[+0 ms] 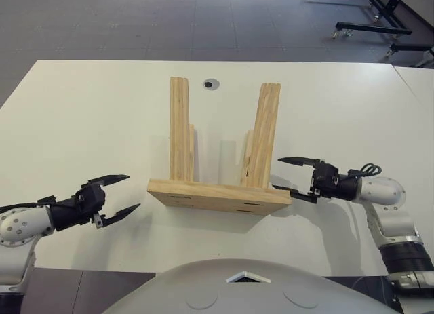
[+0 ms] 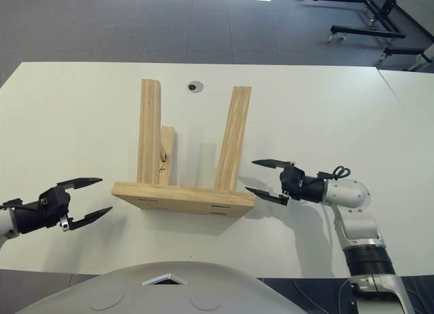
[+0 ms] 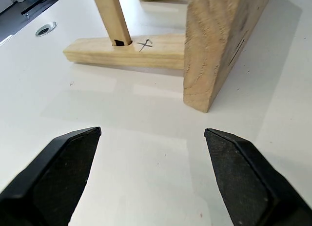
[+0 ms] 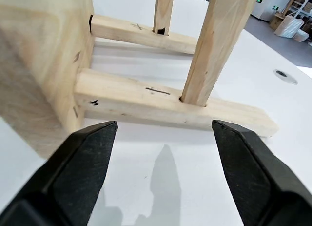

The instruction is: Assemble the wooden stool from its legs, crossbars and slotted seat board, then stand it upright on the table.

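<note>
Left eye view: stool (image 1: pixel 220 158) is laid on its side mid-surface (image 1: pixel 81 110), seat board (image 1: pixel 217 196) on edge. Left end effector (image 1: pixel 133 192) is held released, well clear; right end effector (image 1: pixel 277 173) released, just beside the board's end.

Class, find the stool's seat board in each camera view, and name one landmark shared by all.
Left eye view: seat board on edge, near side of the table, between left hand and right hand.
Right eye view: same spot, between the hands.
Left wrist view: its end grain just beyond the open left hand.
Right wrist view: its end close by the right hand.
Shared landmark: the round hole beyond the legs.
</note>
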Tool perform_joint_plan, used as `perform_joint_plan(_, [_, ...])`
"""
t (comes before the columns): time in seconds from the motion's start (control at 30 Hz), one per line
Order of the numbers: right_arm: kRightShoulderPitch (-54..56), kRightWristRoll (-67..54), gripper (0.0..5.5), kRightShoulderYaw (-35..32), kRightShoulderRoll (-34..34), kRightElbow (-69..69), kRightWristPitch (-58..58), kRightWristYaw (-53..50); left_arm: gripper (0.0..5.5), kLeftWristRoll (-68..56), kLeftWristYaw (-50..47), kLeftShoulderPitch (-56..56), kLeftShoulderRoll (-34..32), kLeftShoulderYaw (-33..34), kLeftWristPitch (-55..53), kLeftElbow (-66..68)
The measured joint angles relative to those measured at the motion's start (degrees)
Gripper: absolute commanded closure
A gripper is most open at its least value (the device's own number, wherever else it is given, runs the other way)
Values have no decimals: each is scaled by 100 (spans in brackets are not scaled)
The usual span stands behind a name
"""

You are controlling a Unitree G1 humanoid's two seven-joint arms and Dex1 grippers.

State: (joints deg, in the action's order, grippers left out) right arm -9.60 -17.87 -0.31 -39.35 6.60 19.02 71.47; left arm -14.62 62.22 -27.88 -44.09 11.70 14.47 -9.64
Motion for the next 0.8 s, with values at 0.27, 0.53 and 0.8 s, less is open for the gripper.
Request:
perform_joint_plan(0.27, [26,-18,192,264,-358,64,-287,505,160,270,-26,633,121,-748,332,219])
perform_joint_plan(0.53, [391,-138,192,475,-7,99,-616,476,160,270,4,1076,288,-1368,286,431])
perform_joint_plan(0.8, [496,-305,192,412,-211,323,-780,884,160,267,-49,1188,327,-1555,149,424])
